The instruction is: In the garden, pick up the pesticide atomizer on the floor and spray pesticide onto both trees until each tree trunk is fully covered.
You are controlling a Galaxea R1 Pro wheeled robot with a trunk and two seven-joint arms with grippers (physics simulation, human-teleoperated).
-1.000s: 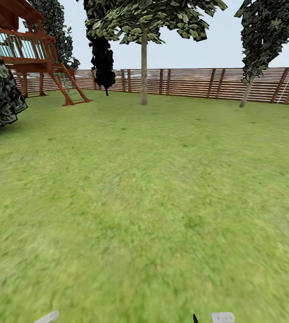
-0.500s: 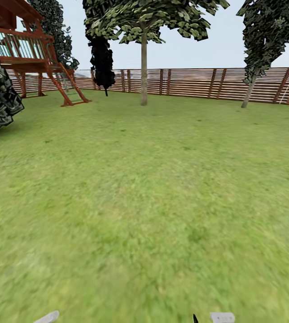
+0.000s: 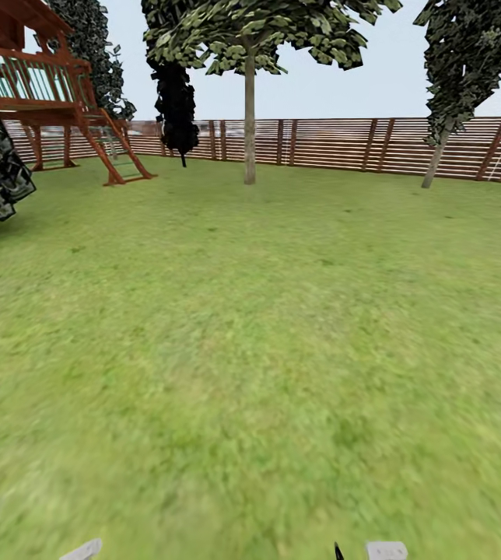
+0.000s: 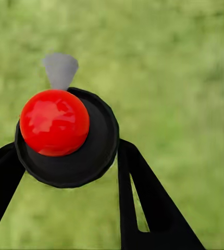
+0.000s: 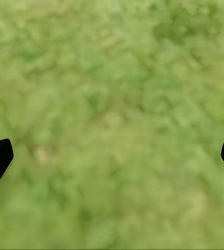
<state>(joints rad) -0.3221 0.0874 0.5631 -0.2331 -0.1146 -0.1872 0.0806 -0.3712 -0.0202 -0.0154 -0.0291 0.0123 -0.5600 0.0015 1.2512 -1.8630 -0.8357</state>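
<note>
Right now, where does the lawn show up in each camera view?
Head view: the lawn spreads from the near edge up to the fence.
Left wrist view: lawn lies behind the left gripper, closed around a dark, red-topped bottle, likely the atomizer.
Right wrist view: lawn lies beyond the open right gripper.
Shared landmark: the same blurred green grass.

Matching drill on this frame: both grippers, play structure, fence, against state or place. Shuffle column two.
1. left gripper
2. right gripper
3. play structure
4. fence

A. open, above grass
B. far left of the lawn
C. shut on a black round thing topped by a red ball
D. along the lawn's far edge

Pairs: 1-C, 2-A, 3-B, 4-D
</note>
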